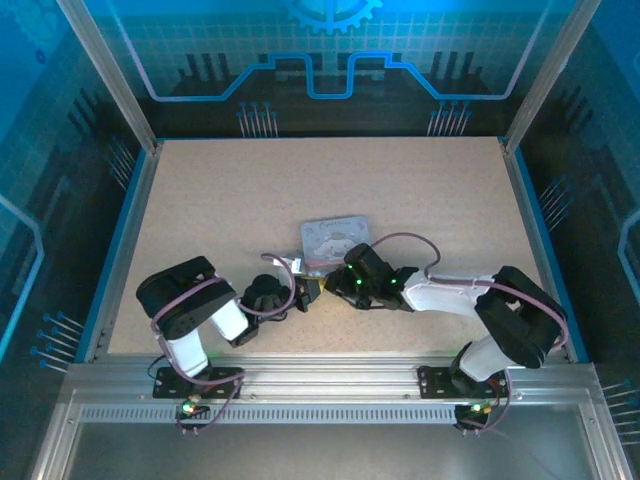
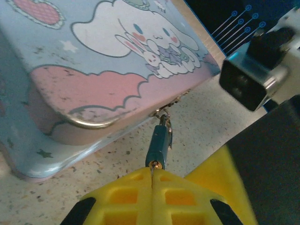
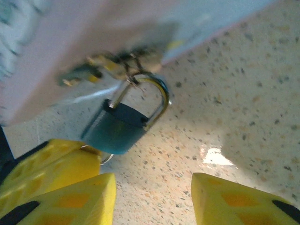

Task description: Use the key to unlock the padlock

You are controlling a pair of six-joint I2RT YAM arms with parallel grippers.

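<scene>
Tin (image 1: 335, 238) mid-table; left gripper (image 1: 304, 294) and right gripper (image 1: 340, 280) close together at its near edge. Left wrist: padlock (image 2: 158, 140) hooked to tin's clasp, fingers pressed together at its base; pinching key or not, cannot tell. Right wrist: fingers spread, padlock just ahead.

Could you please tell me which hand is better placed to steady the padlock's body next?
Probably right: the right hand is open, the padlock just ahead of its fingers, while the left hand is shut at the padlock's bottom end.
</scene>
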